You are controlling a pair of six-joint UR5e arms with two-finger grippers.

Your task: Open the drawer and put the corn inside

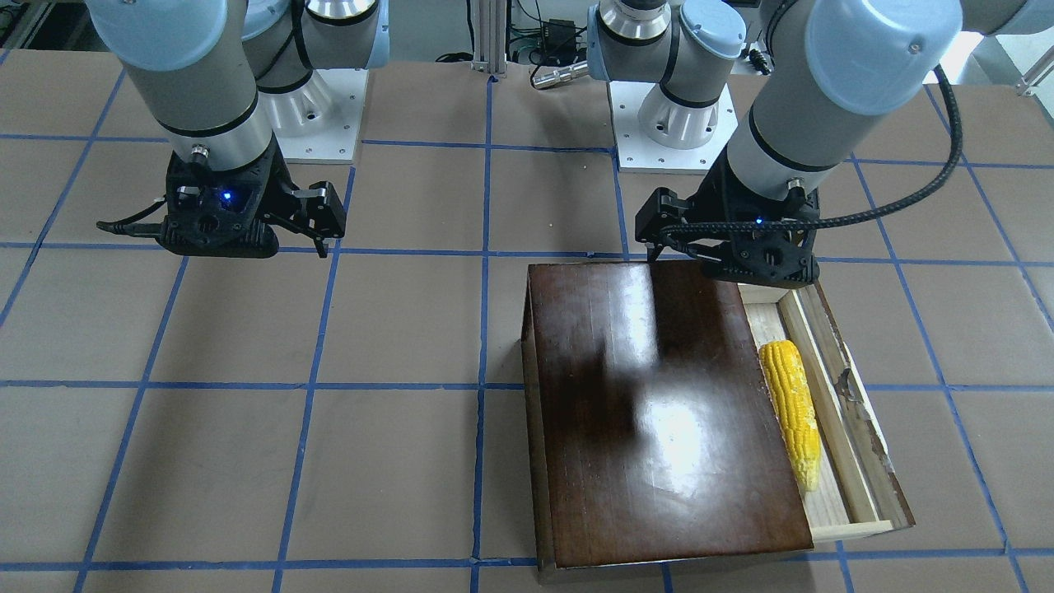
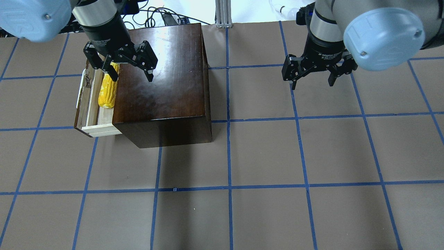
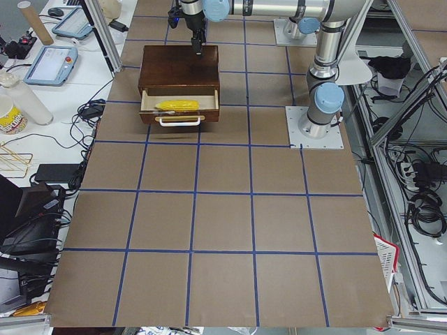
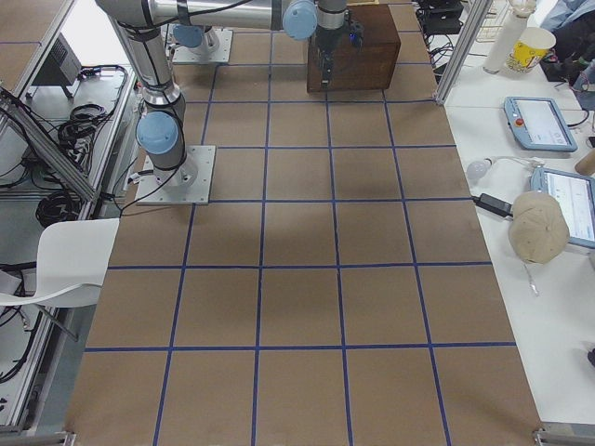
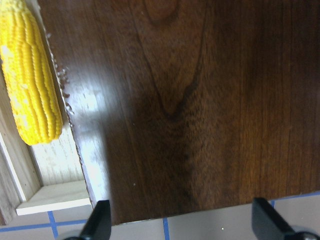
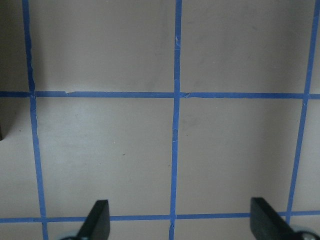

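The glossy dark-brown box [image 2: 166, 83] stands on the table with its drawer [image 2: 91, 104] pulled out toward the robot's left. The yellow corn [image 2: 107, 90] lies lengthwise in the drawer's pale tray, close to the box; it also shows in the front view [image 1: 795, 412] and the left wrist view [image 5: 30, 85]. My left gripper [image 2: 131, 74] is open and empty. It hovers above the box's top edge beside the corn, and one finger overlaps the corn's far end in the overhead view. My right gripper [image 2: 312, 82] is open and empty over bare table, far from the box.
The table is brown paper with a blue tape grid [image 2: 229, 152]. The drawer's whitish handle [image 3: 180, 121] faces the table's left end. The two arm bases [image 1: 317, 107] [image 1: 675, 115] stand at the robot's side. Tablets and cables lie on side benches [image 4: 535, 121].
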